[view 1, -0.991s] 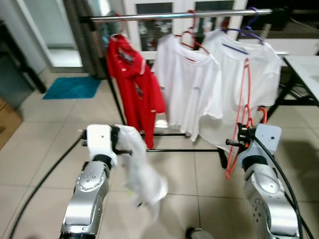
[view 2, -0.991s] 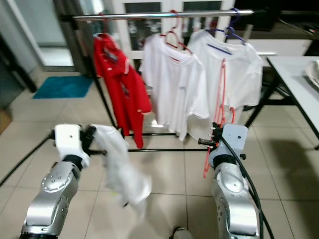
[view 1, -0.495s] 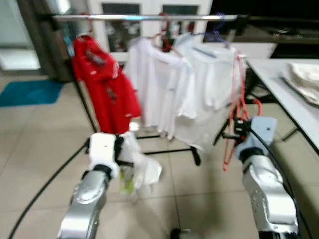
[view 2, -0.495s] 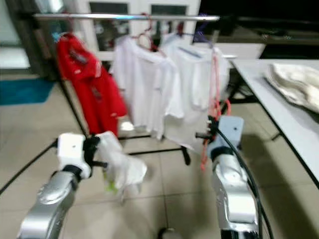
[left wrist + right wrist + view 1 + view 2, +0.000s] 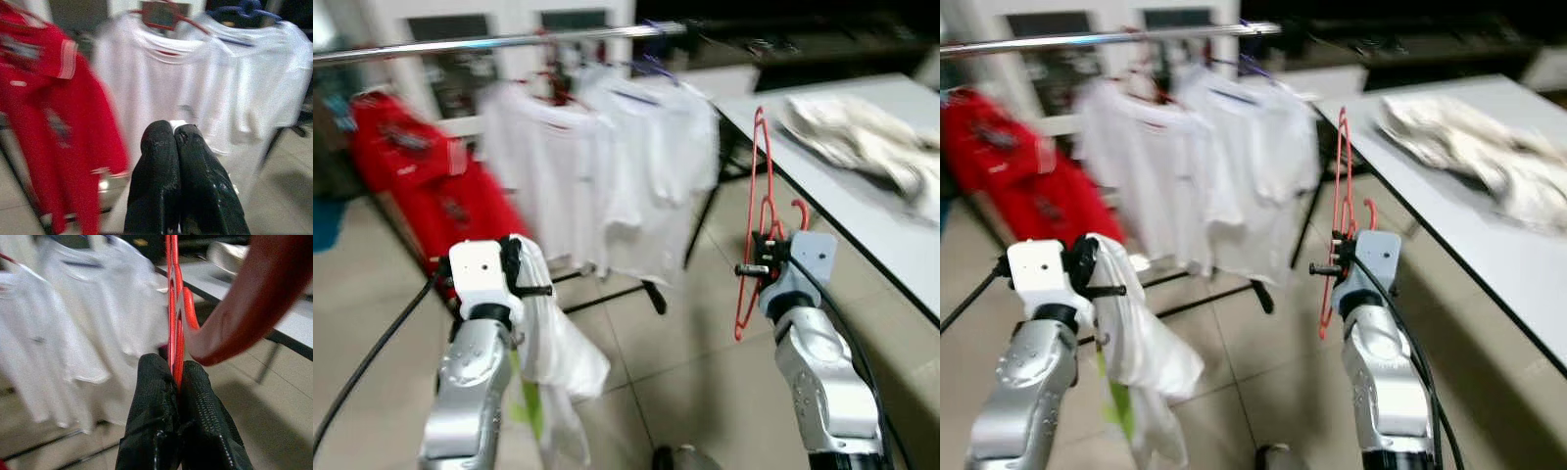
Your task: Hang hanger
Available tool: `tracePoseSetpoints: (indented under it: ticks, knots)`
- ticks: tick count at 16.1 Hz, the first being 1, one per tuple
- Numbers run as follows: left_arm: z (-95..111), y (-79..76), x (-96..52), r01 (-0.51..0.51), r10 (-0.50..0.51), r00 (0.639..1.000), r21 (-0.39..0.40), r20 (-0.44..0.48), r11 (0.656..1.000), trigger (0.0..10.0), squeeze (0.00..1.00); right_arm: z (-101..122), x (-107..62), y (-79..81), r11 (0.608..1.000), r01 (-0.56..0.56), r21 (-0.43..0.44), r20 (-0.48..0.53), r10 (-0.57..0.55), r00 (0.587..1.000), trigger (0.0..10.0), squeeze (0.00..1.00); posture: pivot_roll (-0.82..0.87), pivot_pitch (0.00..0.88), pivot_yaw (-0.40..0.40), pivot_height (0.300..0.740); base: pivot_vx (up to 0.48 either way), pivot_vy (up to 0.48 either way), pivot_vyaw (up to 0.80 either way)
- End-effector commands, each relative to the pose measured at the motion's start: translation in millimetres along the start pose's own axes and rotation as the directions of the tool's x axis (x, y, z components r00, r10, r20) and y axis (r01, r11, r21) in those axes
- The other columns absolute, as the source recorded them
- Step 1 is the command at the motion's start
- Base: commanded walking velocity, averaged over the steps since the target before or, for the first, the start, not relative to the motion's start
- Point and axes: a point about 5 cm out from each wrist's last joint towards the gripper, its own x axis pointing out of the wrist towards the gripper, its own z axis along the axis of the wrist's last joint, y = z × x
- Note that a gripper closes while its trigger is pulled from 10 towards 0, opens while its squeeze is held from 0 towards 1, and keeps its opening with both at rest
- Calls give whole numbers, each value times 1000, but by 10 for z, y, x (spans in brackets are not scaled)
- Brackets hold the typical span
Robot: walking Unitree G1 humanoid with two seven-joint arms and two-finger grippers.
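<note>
— Right gripper (image 5: 178, 377), what does it hold?
— Its two black fingers are pressed together on the red hanger (image 5: 759, 211), which stands upright above it, with the hook curving just beside the fingers.
— And the left gripper (image 5: 176, 134)?
— Closed too, pinching a white garment (image 5: 553, 343) that hangs down below it.
— Where is the rail?
— The metal rail (image 5: 499, 41) is farther ahead, higher than both grippers. A red shirt (image 5: 406, 171) and two white shirts (image 5: 597, 176) hang on it. The picture is blurred there.
— Anything beside the right gripper?
— A grey table (image 5: 862, 211) on its outer side, with pale cloth (image 5: 857, 132) lying on it.
</note>
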Motion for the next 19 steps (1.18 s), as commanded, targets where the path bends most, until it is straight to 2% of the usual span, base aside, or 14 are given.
tracePoseSetpoints:
  ticks: [1, 3, 4, 5, 6, 9, 13, 17, 18, 19]
  knots:
    - [24, 15, -19, -7, 7, 1000, 5, 15, 1000, 10000, 82, 29, -23, -19, 1000, 0, 4, 3, 0, 1000, 10000, 0, -28, 14, 14, 740, 0, 0, -800]
    - [4, 45, -9, -13, 13, 1000, 10, -2, 1000, 10000, 90, 40, -66, -85, 998, 50, 27, 5, -50, 999, 10000, 0, -40, 18, 28, 740, 0, 0, -800]
    - [-53, -13, -15, 80, -82, 995, -22, -61, 997, 10000, 16, 51, -78, -125, 996, 80, 45, 8, -80, 997, 10000, 0, -49, 10, 44, 740, 0, 0, -800]
    - [-113, -88, -35, 171, -175, 980, -49, -93, 984, 10000, 0, 47, -75, -159, 994, 96, 56, 3, -96, 995, 10000, 0, -57, 7, 50, 740, 0, 0, -800]
    - [-157, -125, -42, 202, -202, 974, -9, -103, 979, 10000, 0, 52, -61, -177, 994, 102, 44, -14, -102, 995, 10000, 0, -65, 3, 41, 740, 0, 0, -800]
    - [-120, -129, -1, 199, -199, 977, -7, -83, 980, 10000, 0, 80, -43, -76, 1000, 16, -27, -35, -16, 999, 10000, 0, -60, 0, 40, 740, 0, 0, -800]
    - [-39, -105, 52, 209, -208, 975, 0, -74, 978, 10000, 0, 38, -16, -78, 999, 36, -8, -65, -37, 997, 10000, 0, -42, 0, 25, 740, 0, 0, -800]
    - [-9, -123, 139, 238, -236, 968, 13, -80, 971, 10000, 0, 1, -70, -146, 992, 118, 42, -91, -114, 989, 10000, 0, -53, 0, 58, 740, 0, 316, -800]
    - [-4, -111, 144, 236, -234, 969, 16, -82, 972, 10000, 0, -4, -78, -141, 992, 116, 42, -90, -112, 990, 10000, 0, -55, 0, 62, 740, 0, 334, -800]
    - [-14, -100, 135, 235, -232, 969, 21, -85, 972, 10000, 0, 1, -87, -139, 993, 121, 6, -81, -120, 989, 10000, 0, -61, 0, 67, 740, 0, 326, -800]
